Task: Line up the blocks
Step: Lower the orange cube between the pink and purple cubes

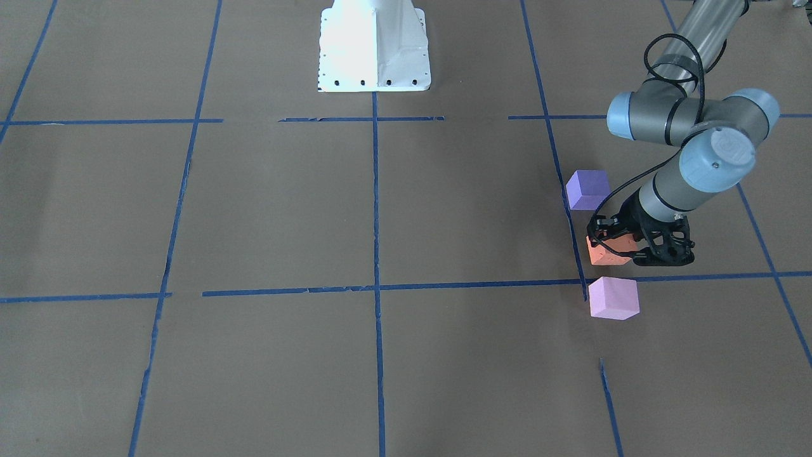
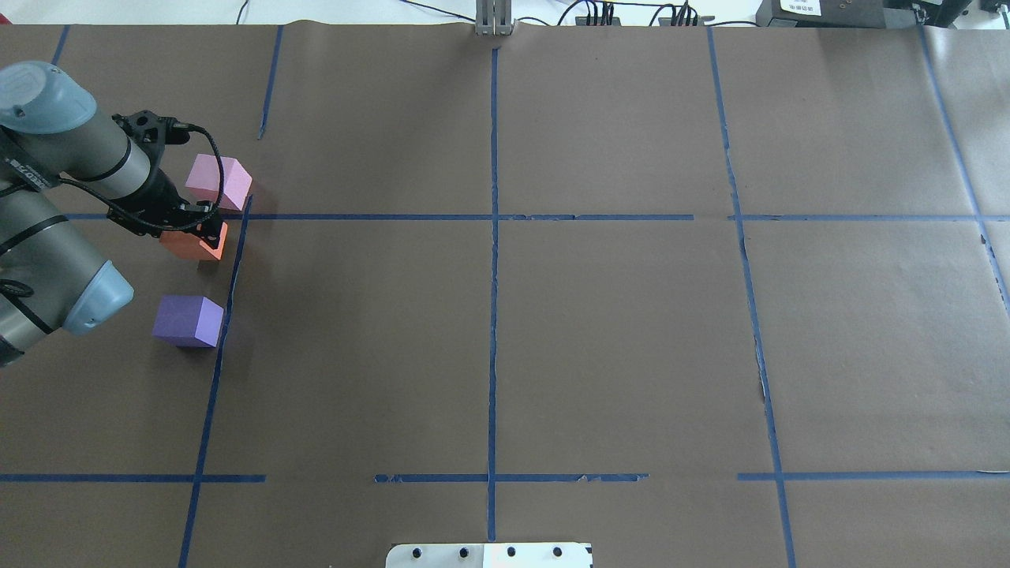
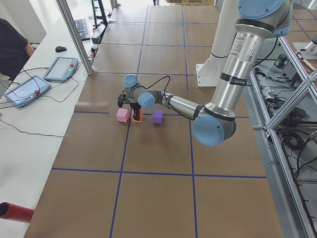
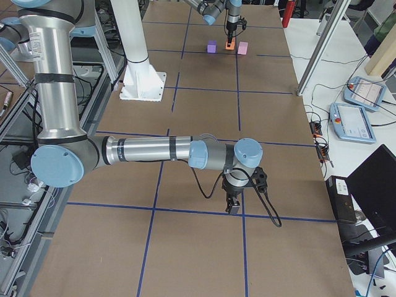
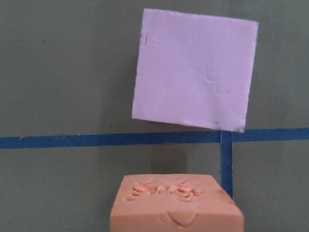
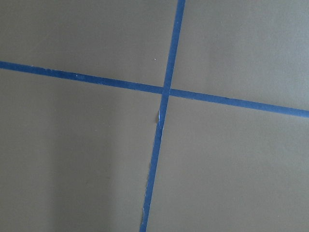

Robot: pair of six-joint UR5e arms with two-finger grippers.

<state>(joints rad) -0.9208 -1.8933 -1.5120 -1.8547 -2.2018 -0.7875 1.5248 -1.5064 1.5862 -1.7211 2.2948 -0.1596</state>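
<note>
Brown paper (image 2: 600, 355) crossed by blue tape lines (image 2: 493, 315) covers the table. On the robot's left side, the orange block (image 2: 189, 243) is between the pale pink block (image 2: 219, 181) and the purple block (image 2: 188, 320). It is nearer the pink one and touches neither. All three lie just beside one tape line. The left gripper (image 1: 614, 246) has its fingers clamped on the orange block. The right gripper (image 4: 234, 204) hangs low over a tape crossing, well apart from the blocks. I cannot tell whether its fingers are spread.
</note>
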